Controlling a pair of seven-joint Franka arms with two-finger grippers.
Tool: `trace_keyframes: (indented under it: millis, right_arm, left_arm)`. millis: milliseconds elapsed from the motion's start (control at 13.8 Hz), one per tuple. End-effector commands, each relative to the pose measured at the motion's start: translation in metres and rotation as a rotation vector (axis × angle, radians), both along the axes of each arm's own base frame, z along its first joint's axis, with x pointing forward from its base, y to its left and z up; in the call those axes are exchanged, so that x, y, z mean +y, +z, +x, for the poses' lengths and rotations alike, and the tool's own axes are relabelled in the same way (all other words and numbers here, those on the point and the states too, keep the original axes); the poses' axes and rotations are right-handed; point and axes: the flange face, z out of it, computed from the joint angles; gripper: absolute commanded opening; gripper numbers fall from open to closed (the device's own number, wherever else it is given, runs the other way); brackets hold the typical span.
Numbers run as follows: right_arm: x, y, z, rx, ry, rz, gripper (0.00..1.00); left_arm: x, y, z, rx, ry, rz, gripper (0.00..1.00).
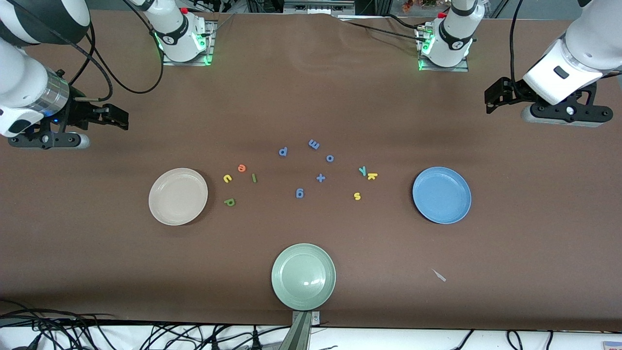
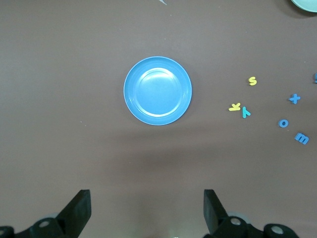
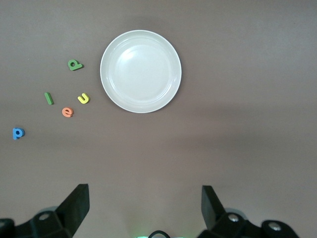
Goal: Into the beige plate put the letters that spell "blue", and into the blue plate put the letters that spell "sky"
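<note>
The beige plate (image 1: 178, 196) lies bare toward the right arm's end. Beside it are the orange e (image 1: 241, 168), yellow u (image 1: 227, 178), olive l (image 1: 253, 178) and dark green b (image 1: 230, 202). Toward the left arm's end sits the bare blue plate (image 1: 441, 195), with the teal y (image 1: 362, 170), yellow k (image 1: 371, 176) and yellow s (image 1: 357, 196) close by. My right gripper (image 1: 119, 118) hangs open and holds nothing, over bare table farther back than the beige plate (image 3: 140, 71). My left gripper (image 1: 493, 99) is likewise open, high over the table with the blue plate (image 2: 157, 90) in its wrist view.
Blue letters p (image 1: 283, 151), m (image 1: 314, 144), o (image 1: 330, 158), g (image 1: 300, 193) and a blue plus (image 1: 320, 178) lie mid-table between the two groups. A pale green plate (image 1: 303, 276) sits near the front edge. A small scrap (image 1: 439, 275) lies nearer the camera than the blue plate.
</note>
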Motion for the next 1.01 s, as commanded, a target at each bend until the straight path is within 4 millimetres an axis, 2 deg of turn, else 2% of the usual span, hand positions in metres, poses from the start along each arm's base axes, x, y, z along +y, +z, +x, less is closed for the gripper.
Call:
trace_keyframes:
  millis: [0,144,289,433,939]
  right_arm:
    - [0.001,0.005,0.002,0.011,-0.001,0.021,1.0]
    - [0.003,0.005,0.003,0.003,0.023,0.018,1.0]
    - [0.002,0.018,0.006,-0.017,0.025,0.019,1.0]
    - [0.002,0.021,0.012,-0.007,0.022,0.023,1.0]
    - [0.004,0.02,0.012,-0.002,0.023,0.025,1.0]
  left_arm:
    - [-0.002,0.008,-0.003,0.003,-0.016,-0.021,1.0]
    - [-0.001,0.008,-0.003,0.003,-0.015,-0.021,1.0]
    - [-0.002,0.008,-0.003,0.003,-0.016,-0.021,1.0]
    - [-0.001,0.008,-0.003,0.003,-0.015,-0.021,1.0]
    - [-0.001,0.008,-0.003,0.003,-0.015,-0.021,1.0]
